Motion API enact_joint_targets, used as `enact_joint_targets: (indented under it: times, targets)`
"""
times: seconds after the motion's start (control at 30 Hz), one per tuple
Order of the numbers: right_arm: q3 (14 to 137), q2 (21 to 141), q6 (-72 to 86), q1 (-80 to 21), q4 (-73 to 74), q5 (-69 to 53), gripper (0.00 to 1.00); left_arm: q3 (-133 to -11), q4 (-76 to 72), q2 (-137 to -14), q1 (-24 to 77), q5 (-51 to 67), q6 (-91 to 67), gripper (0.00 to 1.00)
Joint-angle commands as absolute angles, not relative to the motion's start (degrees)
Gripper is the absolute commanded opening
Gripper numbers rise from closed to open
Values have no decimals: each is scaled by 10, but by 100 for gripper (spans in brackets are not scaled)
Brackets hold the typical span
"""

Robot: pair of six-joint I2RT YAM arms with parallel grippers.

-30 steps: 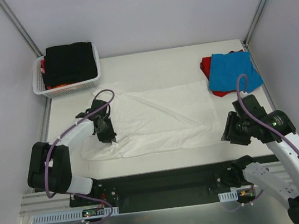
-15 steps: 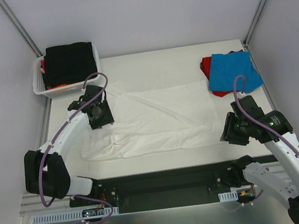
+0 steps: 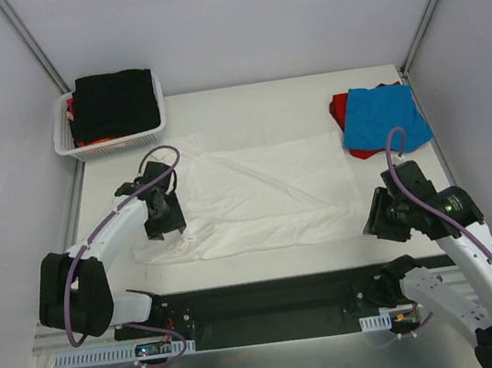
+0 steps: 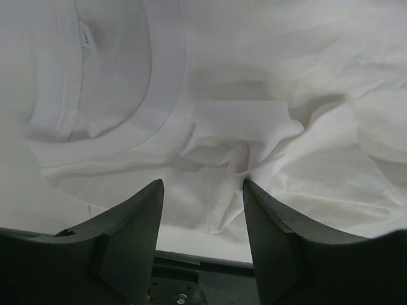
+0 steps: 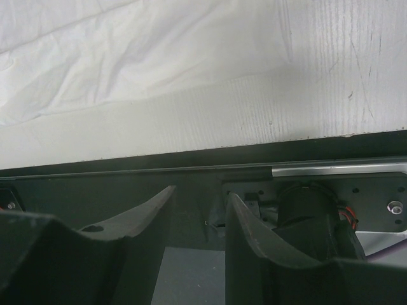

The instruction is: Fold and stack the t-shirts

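A large white t-shirt (image 3: 256, 192) lies spread across the middle of the table, its left end rumpled. My left gripper (image 3: 166, 222) hovers over that end, open, with nothing between its fingers. In the left wrist view, the collar (image 4: 121, 101) and a bunched fold (image 4: 238, 136) lie beyond my left gripper (image 4: 202, 185). My right gripper (image 3: 383, 217) stands open and empty at the near table edge, just right of the shirt's corner. The right wrist view shows the shirt's hem (image 5: 127, 51) beyond my right gripper (image 5: 201, 192). A blue t-shirt (image 3: 384, 117) lies folded on a red one (image 3: 339, 110) at the back right.
A white lattice basket (image 3: 64, 142) at the back left holds a black t-shirt (image 3: 113, 102) with a sliver of orange (image 3: 96, 141) beneath. The dark rail (image 5: 191, 168) of the arm mounts runs along the table's near edge. Grey walls enclose the table (image 3: 253, 109).
My left gripper has opened and let go of the white t-shirt's left end. It swung toward the back, then came nearer again. The right arm has barely moved.
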State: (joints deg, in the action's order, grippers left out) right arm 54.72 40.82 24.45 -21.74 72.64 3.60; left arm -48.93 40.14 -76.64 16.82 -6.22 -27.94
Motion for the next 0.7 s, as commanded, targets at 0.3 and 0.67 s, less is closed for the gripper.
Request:
enact_joint_targets:
  times: [0.3,0.67]
  targets:
    - [558,401,251,-221,750,42,41,-491,390,-806,149,-98,-283,50]
    - [553,373,264,-221,780,54,41,-477,386,-723,95,-102,-275,50]
